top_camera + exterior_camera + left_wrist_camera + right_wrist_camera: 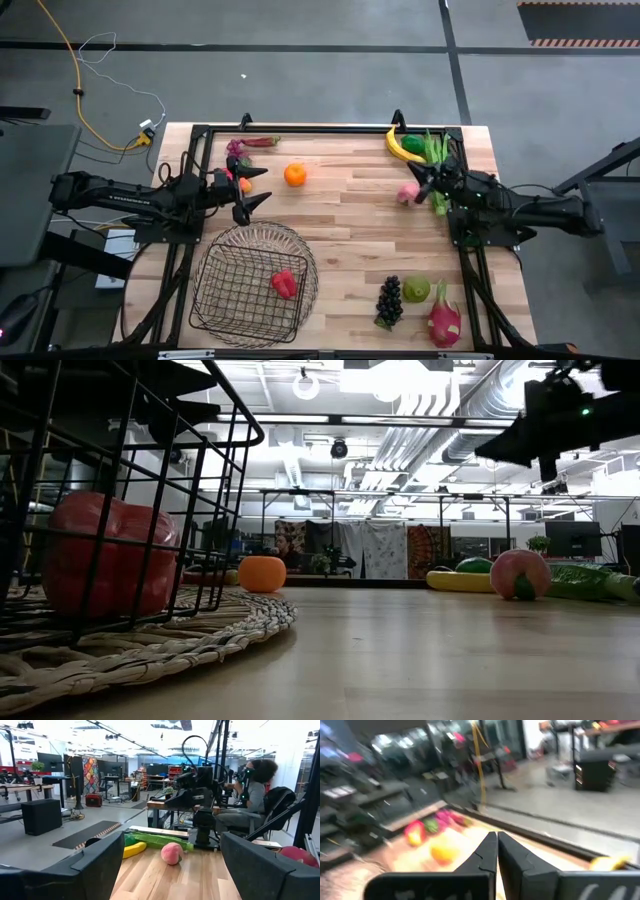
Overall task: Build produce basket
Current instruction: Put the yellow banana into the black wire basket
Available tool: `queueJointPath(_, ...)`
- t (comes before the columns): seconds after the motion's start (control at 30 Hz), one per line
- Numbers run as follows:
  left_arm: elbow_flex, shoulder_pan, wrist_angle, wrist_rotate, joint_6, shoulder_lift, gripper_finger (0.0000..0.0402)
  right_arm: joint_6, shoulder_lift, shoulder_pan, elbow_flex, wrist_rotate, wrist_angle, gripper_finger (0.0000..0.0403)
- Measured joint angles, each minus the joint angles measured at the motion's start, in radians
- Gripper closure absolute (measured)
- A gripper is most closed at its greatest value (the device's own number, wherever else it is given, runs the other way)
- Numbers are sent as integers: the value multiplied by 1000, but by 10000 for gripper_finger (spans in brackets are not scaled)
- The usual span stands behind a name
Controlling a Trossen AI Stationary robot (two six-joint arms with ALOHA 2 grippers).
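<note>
Your right gripper [420,186] hangs at the far right of the table with its fingers pressed together on nothing, the tips just beside the pink peach [407,193], which lies on the bare wood between the gripper and the table's middle. Your left gripper [252,187] waits over the far left part of the table, jaws spread wide and empty, pointing toward the table's centre.

The basket [250,283] sits on a woven mat [302,250] at the near left, mouth up; one red piece of produce [285,284] lies inside it on the grid bottom. The orange [294,175] rests alone on the wood just beyond your left gripper's fingertips.

Behind the right gripper, at the far right corner, the yellow banana [401,147] lies with its long axis slanting from the far edge toward the right side (its curve bows toward the table's middle), and a leafy green vegetable lies close beside it, running roughly from far to near. Purple-red produce [238,150] sits at the far left corner. Along the near right edge the dark grapes [389,300], a green fruit [416,290] and the pink dragon fruit [444,318] lie close together.

A seated person [252,795] shows in the room past the table.
</note>
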Motion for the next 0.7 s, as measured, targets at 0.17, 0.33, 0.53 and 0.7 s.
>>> queueJointPath(0.17,0,0,0,-2,-2,0,85,48,163,-94,111,0,-164,330)
queueJointPath(0.33,0,0,0,-3,-2,0,85,69,344,-196,240,-9,-333,236)
queueJointPath(0.53,0,0,0,-3,0,0,85,96,579,-329,368,-81,-504,142)
queueJointPath(0.7,0,0,0,-3,0,0,85,89,769,-437,428,-169,-522,109)
